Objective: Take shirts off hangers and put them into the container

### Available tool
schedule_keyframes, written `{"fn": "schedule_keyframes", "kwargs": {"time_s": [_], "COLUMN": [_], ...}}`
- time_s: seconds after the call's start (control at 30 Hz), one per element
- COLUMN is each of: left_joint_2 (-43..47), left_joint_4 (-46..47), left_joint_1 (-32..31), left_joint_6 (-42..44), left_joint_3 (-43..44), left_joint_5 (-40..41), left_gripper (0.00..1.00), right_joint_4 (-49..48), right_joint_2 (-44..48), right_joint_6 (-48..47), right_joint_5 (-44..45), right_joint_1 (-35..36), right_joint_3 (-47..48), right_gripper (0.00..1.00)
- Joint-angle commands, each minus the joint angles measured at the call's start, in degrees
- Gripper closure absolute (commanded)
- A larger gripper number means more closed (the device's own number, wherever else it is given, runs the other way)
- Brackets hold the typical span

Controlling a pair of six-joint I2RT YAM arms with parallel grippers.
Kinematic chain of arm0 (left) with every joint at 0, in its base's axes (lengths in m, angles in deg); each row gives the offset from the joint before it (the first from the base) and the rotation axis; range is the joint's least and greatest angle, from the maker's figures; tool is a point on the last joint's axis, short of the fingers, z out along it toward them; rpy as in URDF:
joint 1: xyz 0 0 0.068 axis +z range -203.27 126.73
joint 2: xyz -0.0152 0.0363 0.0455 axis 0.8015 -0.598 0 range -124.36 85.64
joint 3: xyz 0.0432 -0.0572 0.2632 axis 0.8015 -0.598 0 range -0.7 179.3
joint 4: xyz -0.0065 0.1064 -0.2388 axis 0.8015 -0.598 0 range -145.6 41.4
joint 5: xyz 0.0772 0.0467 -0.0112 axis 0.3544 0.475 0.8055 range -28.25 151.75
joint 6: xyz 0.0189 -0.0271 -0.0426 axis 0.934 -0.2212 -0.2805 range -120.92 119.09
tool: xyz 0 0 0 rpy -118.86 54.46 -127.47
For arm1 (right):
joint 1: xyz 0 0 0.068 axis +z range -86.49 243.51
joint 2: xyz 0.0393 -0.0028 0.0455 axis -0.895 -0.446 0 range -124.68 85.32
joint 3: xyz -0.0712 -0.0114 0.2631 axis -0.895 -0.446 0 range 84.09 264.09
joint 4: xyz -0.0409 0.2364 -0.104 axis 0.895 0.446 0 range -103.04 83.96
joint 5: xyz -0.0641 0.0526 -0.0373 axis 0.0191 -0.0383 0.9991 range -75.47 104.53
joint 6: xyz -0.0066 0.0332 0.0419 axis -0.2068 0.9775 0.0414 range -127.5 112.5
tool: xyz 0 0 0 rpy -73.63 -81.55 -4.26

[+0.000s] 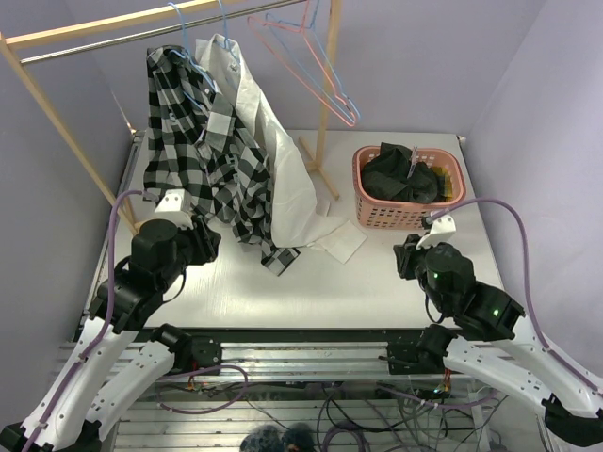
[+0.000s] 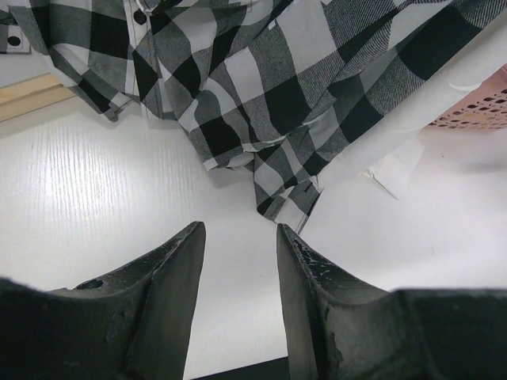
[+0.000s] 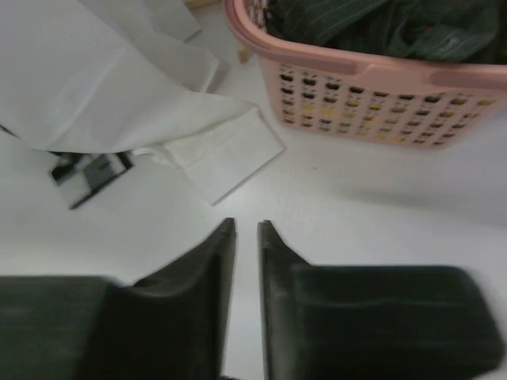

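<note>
Cabling and the arm bases sit at the near edge, with both arms reaching out well above the table.

Left gripper: jaws clearly apart and nothing between them, only bare tabletop in the gap in its wrist view. It points at the hem of the checked shirt, near it but not touching. I read that as lining up a grab on the loose lower edge.

Right gripper: only a narrow slit between the fingers, and it's empty too. It's parked between the white shirt's trailing cuff and the basket, close to the basket's near wall. That's a sensible spot for whichever arm does the drop.

Both shirts are on the rail, on light blue hangers. The checked one is in front on the left, and the white shirt is just behind it and to the right. They hang low enough that the tails drape onto the table, which puts fabric within reach without going up to the hooks.

Two bare hangers, pink and blue, hang further right on the rail.

The basket is on the right side of the table and already has dark clothing in it. I'd guess there's room on top.

My read: neither shirt is off yet. Pulling from the hem alone risks dragging the hanger along or snagging the collar.
</note>
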Motion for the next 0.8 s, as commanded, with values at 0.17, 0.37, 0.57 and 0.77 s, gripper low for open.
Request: {"fn": "schedule_keyframes", "kwargs": {"time_s": [0.17,0.37,0.57,0.77], "left_joint_2": [1.11,1.40,0.02,0.00], "left_joint_4": [-0.12,0.00,-0.15,-0.27], "left_joint_1": [-0.48,-0.57,-0.57,-0.53], "left_joint_6": [-0.26,-0.20,-0.30,-0.56], "left_joint_3": [0.59,0.44,0.57,0.58], "left_joint_5": [0.88,0.77,0.65,0.98], "left_gripper": [0.47,0.47,0.47,0.47], "right_joint_4": [-1.39,-2.85,-5.22,-4.46], "right_joint_2": [1.26,2.28,-10.54,-33.75], "right_joint_6": [-0.13,-1.68,-0.42,-7.03], "right_joint_5": [-1.36,-3.71,-10.90,-29.76], "right_joint_1": [-0.02,-0.01,0.00,0.08], "right_joint_3": [-0.59,-1.06,12.71,40.44], "right_gripper": [1.00,1.00,0.71,0.48]}}
